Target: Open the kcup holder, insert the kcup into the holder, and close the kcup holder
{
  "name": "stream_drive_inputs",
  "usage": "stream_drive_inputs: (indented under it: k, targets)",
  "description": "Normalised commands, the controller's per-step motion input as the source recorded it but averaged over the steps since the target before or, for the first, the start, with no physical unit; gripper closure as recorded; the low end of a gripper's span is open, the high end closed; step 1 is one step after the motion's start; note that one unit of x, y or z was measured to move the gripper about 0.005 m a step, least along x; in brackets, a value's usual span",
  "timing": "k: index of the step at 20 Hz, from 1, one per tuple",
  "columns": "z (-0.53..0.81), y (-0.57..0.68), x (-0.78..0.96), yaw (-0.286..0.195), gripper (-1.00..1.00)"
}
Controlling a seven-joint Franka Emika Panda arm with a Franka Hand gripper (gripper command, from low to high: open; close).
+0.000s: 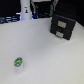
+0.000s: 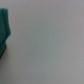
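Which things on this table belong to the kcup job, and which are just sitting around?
For the job: the kcup holder, a black case with two drawer fronts; the kcup, white with a green top.

Just there: nothing.

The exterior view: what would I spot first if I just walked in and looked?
Probably the black kcup holder toward the exterior view's right, at the back of the pale table, its two drawer fronts looking shut. Next, the small kcup with its green top, alone near the front on the exterior view's left. The robot arm's white base stands at the back.
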Motion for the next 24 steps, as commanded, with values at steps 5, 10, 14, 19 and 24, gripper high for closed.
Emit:
stream_drive_inputs:
  k: [5, 10, 14, 19, 24]
  targets:
    - [0.13, 0.47, -0.16, -0.151, -1.00]
    - [0.04, 0.56, -0.24, -0.209, -1.00]
    - [0.01, 0.64, -0.29, -0.196, -1.00]
    - [-0.07, 0.60, -0.31, -0.191, -1.00]
    - [-0.11, 0.63, -0.35, -0.179, -1.00]
